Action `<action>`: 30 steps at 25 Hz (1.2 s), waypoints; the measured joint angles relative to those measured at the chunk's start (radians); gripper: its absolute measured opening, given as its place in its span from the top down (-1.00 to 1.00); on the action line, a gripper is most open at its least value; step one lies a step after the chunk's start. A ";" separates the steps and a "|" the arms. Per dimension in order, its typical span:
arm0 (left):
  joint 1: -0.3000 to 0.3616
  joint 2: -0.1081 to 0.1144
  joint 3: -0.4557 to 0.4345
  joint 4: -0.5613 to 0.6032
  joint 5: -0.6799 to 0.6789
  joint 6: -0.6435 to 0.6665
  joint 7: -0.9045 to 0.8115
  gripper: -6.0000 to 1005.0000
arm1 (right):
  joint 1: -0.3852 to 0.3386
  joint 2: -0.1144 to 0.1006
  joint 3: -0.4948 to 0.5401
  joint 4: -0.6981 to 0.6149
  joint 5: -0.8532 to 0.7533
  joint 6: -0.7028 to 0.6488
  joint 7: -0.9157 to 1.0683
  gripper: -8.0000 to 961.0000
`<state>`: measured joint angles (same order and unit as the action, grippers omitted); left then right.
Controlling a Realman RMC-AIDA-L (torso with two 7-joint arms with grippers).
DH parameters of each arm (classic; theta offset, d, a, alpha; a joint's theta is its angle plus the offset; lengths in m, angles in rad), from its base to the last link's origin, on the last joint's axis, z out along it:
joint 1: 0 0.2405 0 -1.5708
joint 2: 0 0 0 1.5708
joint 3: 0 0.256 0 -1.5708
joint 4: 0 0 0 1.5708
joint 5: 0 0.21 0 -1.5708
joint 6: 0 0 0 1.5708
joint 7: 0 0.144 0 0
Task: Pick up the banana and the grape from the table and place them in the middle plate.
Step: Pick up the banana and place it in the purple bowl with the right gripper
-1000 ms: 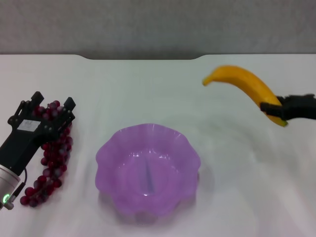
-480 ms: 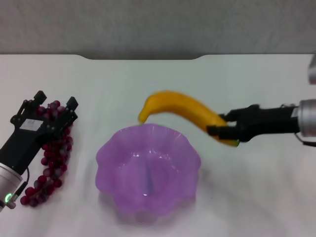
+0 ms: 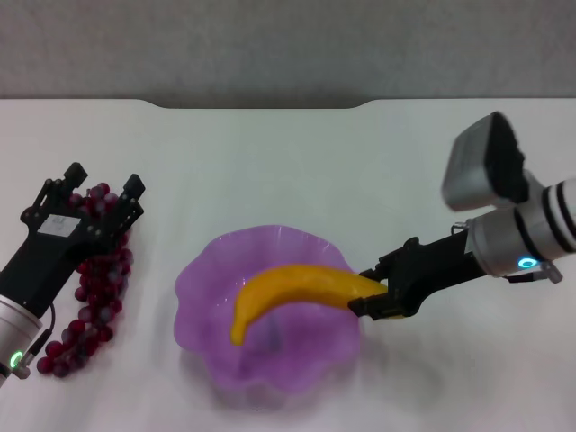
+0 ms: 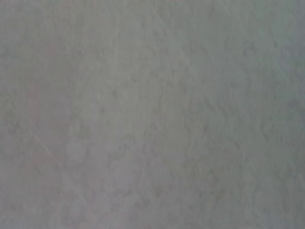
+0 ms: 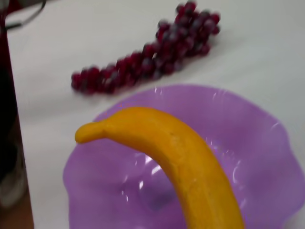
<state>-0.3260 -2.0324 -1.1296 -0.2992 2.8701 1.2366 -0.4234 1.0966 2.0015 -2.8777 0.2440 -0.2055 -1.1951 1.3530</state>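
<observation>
Head view: right gripper [image 3: 373,301] at centre-right of frame pinched one end of banana [image 3: 292,292]; banana stretched over middle plate [image 3: 193,288], lower centre. Left gripper [image 3: 90,211] at left edge, fingers spread, stood above upper part of grape [image 3: 94,292] lying on table [image 3: 270,171].

Left wrist view: only plain grey surface, nothing to distinguish.

Right wrist view: banana [image 5: 176,152] filled centre, over middle plate [image 5: 267,143]; grape [image 5: 157,59] lay on table [image 5: 86,38], upper part of frame.

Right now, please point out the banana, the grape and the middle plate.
banana [image 3: 292,290], head view, middle of its body.
grape [image 3: 97,292], head view, centre of the bunch.
middle plate [image 3: 202,270], head view, left wavy rim.
</observation>
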 joint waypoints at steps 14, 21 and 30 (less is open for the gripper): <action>-0.001 -0.001 0.014 -0.009 0.000 0.000 0.000 -0.78 | 0.030 -0.001 0.000 -0.044 -0.066 0.141 0.003 -0.02; -0.001 -0.002 0.023 -0.011 0.000 -0.001 0.000 -0.77 | 0.031 0.002 0.000 -0.052 -0.061 0.177 0.001 -0.02; -0.002 -0.001 0.027 -0.011 0.000 -0.005 -0.002 -0.77 | 0.054 0.000 0.002 -0.046 -0.056 0.170 0.000 -0.02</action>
<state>-0.3278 -2.0334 -1.1024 -0.3100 2.8701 1.2315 -0.4249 1.1510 2.0019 -2.8761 0.1984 -0.2618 -1.0252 1.3532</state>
